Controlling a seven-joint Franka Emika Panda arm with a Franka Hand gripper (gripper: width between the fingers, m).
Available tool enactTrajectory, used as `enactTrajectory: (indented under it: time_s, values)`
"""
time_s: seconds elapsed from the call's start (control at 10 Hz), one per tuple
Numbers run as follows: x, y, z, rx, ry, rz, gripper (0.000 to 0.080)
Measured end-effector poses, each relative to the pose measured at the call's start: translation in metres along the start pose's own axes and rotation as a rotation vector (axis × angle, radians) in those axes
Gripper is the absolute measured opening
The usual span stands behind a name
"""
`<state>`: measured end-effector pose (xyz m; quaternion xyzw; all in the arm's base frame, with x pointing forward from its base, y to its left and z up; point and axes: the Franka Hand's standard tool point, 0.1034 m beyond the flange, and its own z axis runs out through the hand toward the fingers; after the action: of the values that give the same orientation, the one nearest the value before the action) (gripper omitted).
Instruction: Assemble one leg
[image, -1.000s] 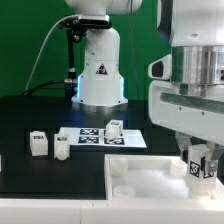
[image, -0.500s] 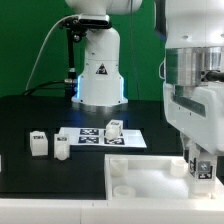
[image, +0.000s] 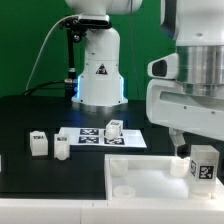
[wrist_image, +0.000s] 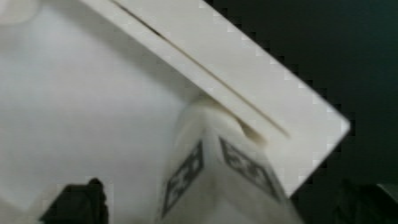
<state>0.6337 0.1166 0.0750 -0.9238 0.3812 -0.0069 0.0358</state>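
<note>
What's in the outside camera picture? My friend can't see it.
A big white robot gripper hangs just over a small tagged leg standing at the corner of a flat white panel. Three more legs wait on the black table, one on the marker board.

Your exterior view is bright and evenly lit; your wrist view blurs the leg (wrist_image: 221, 168) badly.
</note>
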Motion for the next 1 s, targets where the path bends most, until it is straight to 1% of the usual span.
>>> enactTrajectory:
  time_s: [0.3,0.4,0.5,0.6,0.9,1.0]
  values:
    - [0.0042,0.0027,-0.0002,-0.006,0.009,-0.158,0.0649]
    - [0.0062,0.0041,-0.0007,-0.019,0.015,-0.287,0.0649]
    - [0.0102,0.0043,-0.0021,-0.038,0.026,-0.505,0.0649]
    - [0.0084,0.0033,-0.0006,-0.040,0.021,-0.682,0.0649]
    - [0.0094,0.0039,-0.0008,-0.039,0.023,-0.612,0.0649]
    - [0.0093,0.0038,-0.0008,-0.037,0.024,-0.535,0.0519]
